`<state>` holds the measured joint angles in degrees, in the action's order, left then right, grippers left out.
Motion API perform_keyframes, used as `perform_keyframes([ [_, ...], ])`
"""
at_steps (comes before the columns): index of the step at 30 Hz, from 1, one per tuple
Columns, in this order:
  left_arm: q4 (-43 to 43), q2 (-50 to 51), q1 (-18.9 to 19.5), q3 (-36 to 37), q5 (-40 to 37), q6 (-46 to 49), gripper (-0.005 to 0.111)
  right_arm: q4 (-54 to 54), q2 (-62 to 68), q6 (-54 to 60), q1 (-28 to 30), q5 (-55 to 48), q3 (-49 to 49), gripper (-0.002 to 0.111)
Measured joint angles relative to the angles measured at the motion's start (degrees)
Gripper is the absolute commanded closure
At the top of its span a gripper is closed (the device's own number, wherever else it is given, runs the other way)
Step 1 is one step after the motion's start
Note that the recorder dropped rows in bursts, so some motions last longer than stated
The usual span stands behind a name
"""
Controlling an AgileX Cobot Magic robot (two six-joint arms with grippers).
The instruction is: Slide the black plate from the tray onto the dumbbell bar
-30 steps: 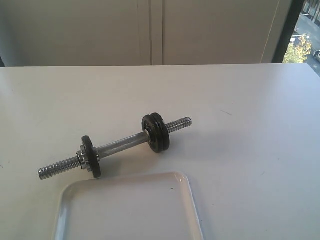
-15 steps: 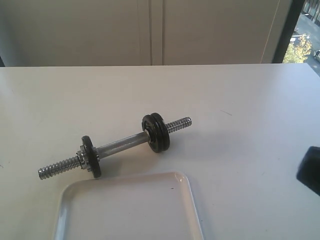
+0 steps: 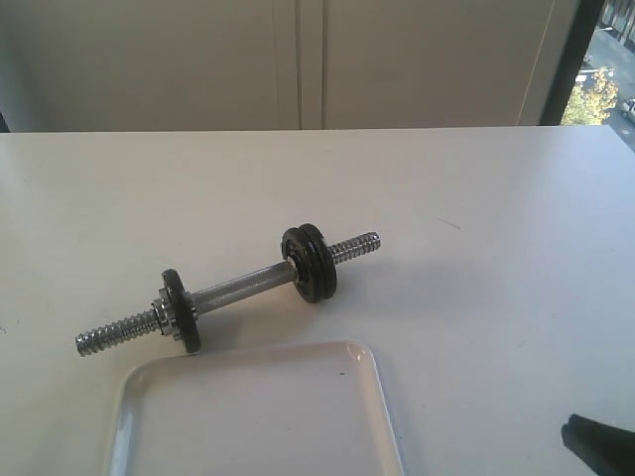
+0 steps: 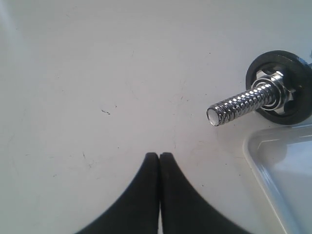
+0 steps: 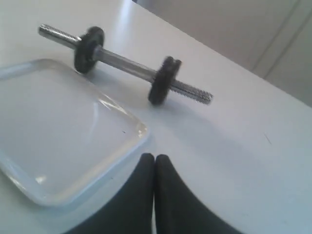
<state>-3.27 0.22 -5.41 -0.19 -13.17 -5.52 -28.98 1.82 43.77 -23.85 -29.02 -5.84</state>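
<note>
We find no readable text, label, brand, number or sign in any view. The faces of the small round black cast-iron discs (image 3: pixel 310 263) on the short chrome steel bar (image 3: pixel 243 288) are too small and blurred for us to tell whether any marking is cast into them.
</note>
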Motion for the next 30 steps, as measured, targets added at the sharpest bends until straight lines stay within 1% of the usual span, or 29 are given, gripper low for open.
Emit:
perform_keyframes([
  [2, 0.0, 0.0, 0.0, 0.0, 0.0, 0.0, 0.107, 4.95, -1.19, -7.1, 0.77, 2.26, 2.33, 0.108],
  [4, 0.0, 0.0, 0.0, 0.0, 0.0, 0.0, 0.107, 11.25, -1.39, -17.62, 1.81, 4.74, 4.55, 0.108],
  [8, 0.0, 0.0, 0.0, 0.0, 0.0, 0.0, 0.107, 23.35, -1.5, -47.18, 5.29, 7.77, 5.5, 0.108],
  [9, 0.0, 0.0, 0.0, 0.0, 0.0, 0.0, 0.107, 25.63, -1.5, -52.4, 6.4, 8.12, 5.53, 0.108],
  [11, 0.0, 0.0, 0.0, 0.0, 0.0, 0.0, 0.107, 27.99, -1.5, -57.55, 8.51, 8.25, 5.53, 0.108],
  [14, 0.0, 0.0, 0.0, 0.0, 0.0, 0.0, 0.107, 29.4, -1.5, -59.64, 13.36, 8.37, 5.53, 0.108],
  [15, 0.0, 0.0, 0.0, 0.0, 0.0, 0.0, 0.107, 29.52, -1.5, -57.28, 16.6, 8.37, 5.53, 0.108],
  [20, 0.0, 0.0, 0.0, 0.0, 0.0, 0.0, 0.107, 29.88, -1.5, -47.74, 24.1, 8.59, 5.53, 0.108],
  [22, 0.0, 0.0, 0.0, 0.0, 0.0, 0.0, 0.107, 29.99, -1.5, -43.77, 25.77, 8.59, 5.53, 0.108],
  [24, 0.0, 0.0, 0.0, 0.0, 0.0, 0.0, 0.107, 30.12, -1.5, -41.59, 26.18, 8.59, 5.53, 0.108],
  [27, 0.0, 0.0, 0.0, 0.0, 0.0, 0.0, 0.107, 30.12, -1.5, -41.18, 26.18, 8.59, 5.53, 0.108],
  [30, 0.0, 0.0, 0.0, 0.0, 0.0, 0.0, 0.107, 30.12, -1.5, -45.17, 25.52, 8.59, 5.53, 0.108],
])
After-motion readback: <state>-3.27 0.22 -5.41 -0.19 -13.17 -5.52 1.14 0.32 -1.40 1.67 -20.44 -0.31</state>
